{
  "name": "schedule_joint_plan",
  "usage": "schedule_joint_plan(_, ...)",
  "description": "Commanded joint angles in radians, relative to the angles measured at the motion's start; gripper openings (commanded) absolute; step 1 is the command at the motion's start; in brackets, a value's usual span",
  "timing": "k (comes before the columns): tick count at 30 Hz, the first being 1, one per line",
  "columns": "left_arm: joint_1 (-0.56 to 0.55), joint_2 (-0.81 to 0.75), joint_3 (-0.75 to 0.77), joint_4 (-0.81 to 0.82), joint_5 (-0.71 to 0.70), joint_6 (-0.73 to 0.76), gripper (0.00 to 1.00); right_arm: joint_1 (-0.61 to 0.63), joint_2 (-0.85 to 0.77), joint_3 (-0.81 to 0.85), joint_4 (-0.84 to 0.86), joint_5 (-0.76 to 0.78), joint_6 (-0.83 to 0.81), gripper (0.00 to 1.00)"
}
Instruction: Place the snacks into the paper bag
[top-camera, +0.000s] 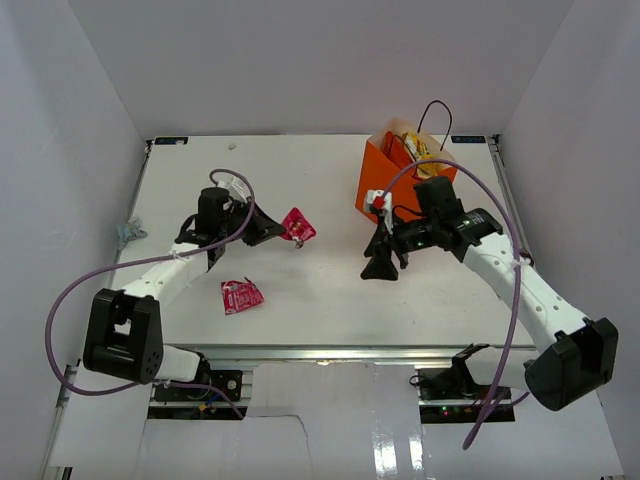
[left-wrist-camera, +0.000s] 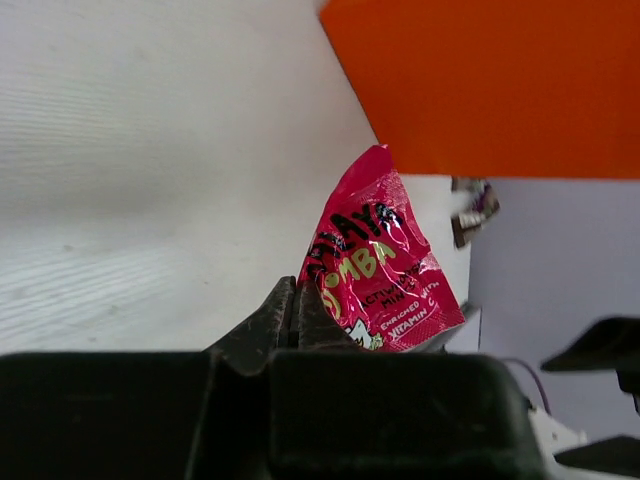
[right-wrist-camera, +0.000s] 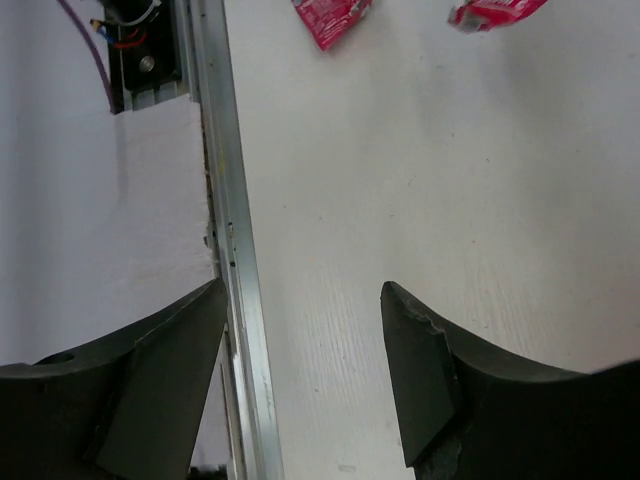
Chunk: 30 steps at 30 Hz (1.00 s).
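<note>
1. On and above the left half of the white table (top-camera: 330, 310): pink foil packets, two.
   - The first packet (top-camera: 297, 226) is in the air above the table, pinched at its lower edge by the left gripper (top-camera: 279, 232), whose jaws are pressed together on it.
   - The second packet (top-camera: 241, 295) lies flat nearer the front edge, apart from both grippers.
2. Far right: orange paper bag (top-camera: 385, 175), one, upright, mouth open, with a black cord handle (top-camera: 437, 108) arching above. Yellow and red wrapping (top-camera: 415, 147) shows inside; how many items cannot be told.
3. Right gripper (top-camera: 382, 262), one, fingers spread and holding nothing. It sits just before the bag's near wall, between bag and front edge.
4. Purple cables (top-camera: 60, 300), two, one looping off each arm.
5. Aluminium rail (right-wrist-camera: 235, 250), one, along the table front.
</note>
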Motion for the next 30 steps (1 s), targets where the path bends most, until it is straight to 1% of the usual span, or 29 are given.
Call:
schedule_joint_plan(1, -0.061, -0.018, -0.027, 0.154, 0.113, -0.014, 0.0, 0.075, 0.083, 0.042, 0.212, 0.231, 0.372, 0.69)
schedule_joint_plan(3, -0.095, -0.024, -0.041, 0.166, 0.105, -0.026, 0.0, 0.13, 0.154, 0.096, 0.268, 0.331, 0.495, 0.72)
schedule_joint_plan(4, -0.106, -0.033, -0.047, 0.177, 0.102, -0.032, 0.0, 0.146, 0.177, 0.114, 0.28, 0.423, 0.558, 0.72)
schedule_joint_plan(5, -0.127, -0.038, -0.052, 0.177, 0.096, -0.035, 0.0, 0.158, 0.202, 0.134, 0.284, 0.451, 0.633, 0.75)
schedule_joint_plan(6, -0.137, -0.042, -0.059, 0.178, 0.09, -0.041, 0.0, 0.175, 0.249, 0.169, 0.292, 0.465, 0.663, 0.78)
schedule_joint_plan(8, -0.161, -0.055, -0.066, 0.18, 0.085, -0.043, 0.0, 0.189, 0.309, 0.194, 0.3, 0.43, 0.703, 0.79)
schedule_joint_plan(10, -0.177, -0.059, -0.076, 0.18, 0.084, -0.043, 0.0, 0.206, 0.335, 0.208, 0.321, 0.436, 0.732, 0.8)
schedule_joint_plan(13, -0.195, -0.07, -0.095, 0.18, 0.081, -0.048, 0.0, 0.224, 0.361, 0.19, 0.353, 0.439, 0.764, 0.79)
schedule_joint_plan(15, -0.201, -0.084, -0.104, 0.181, 0.076, -0.052, 0.0, 0.227, 0.375, 0.176, 0.367, 0.428, 0.787, 0.75)
schedule_joint_plan(16, -0.203, -0.087, -0.107, 0.181, 0.078, -0.052, 0.0, 0.227, 0.377, 0.17, 0.373, 0.425, 0.792, 0.73)
schedule_joint_plan(17, -0.204, -0.093, -0.112, 0.181, 0.079, -0.052, 0.0, 0.229, 0.383, 0.159, 0.379, 0.422, 0.792, 0.63)
schedule_joint_plan(19, -0.206, -0.099, -0.113, 0.181, 0.082, -0.055, 0.0, 0.229, 0.387, 0.151, 0.387, 0.41, 0.795, 0.51)
schedule_joint_plan(20, -0.206, -0.102, -0.116, 0.181, 0.081, -0.055, 0.0, 0.23, 0.386, 0.147, 0.395, 0.402, 0.794, 0.37)
schedule_joint_plan(21, -0.206, -0.11, -0.118, 0.181, 0.081, -0.057, 0.0, 0.229, 0.386, 0.147, 0.398, 0.387, 0.794, 0.31)
schedule_joint_plan(22, -0.206, -0.113, -0.116, 0.181, 0.078, -0.06, 0.0, 0.229, 0.381, 0.145, 0.401, 0.379, 0.789, 0.22)
schedule_joint_plan(26, -0.206, -0.134, -0.113, 0.18, 0.062, -0.071, 0.01, 0.229, 0.375, 0.142, 0.395, 0.35, 0.755, 0.08)
schedule_joint_plan(28, -0.206, -0.159, -0.106, 0.18, 0.052, -0.075, 0.13, 0.226, 0.363, 0.14, 0.387, 0.352, 0.728, 0.08)
schedule_joint_plan(30, -0.206, -0.186, -0.099, 0.166, 0.018, -0.077, 0.35, 0.22, 0.354, 0.153, 0.37, 0.341, 0.662, 0.08)
